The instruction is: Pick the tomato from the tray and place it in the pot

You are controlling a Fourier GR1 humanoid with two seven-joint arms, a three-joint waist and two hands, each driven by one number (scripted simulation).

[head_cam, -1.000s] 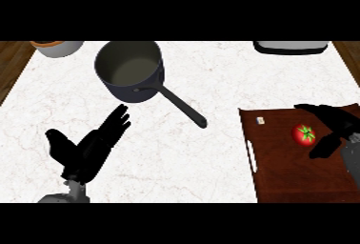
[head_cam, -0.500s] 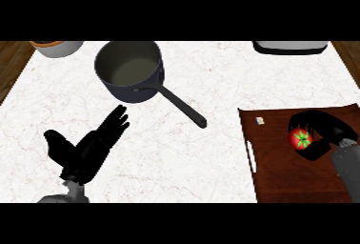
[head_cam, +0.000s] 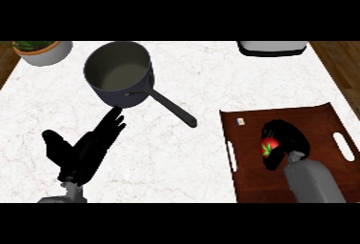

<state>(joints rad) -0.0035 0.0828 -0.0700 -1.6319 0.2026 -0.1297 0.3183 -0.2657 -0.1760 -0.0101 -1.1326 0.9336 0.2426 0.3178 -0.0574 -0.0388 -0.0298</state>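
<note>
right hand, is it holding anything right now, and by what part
The right hand is curled over the tomato on the tray, covering its top and right side. Whether it is lifted cannot be told. The left hand holds nothing.

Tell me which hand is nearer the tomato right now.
Right. The right hand curls round the tomato on the tray; the left hand rests open, far off on the counter.
</note>
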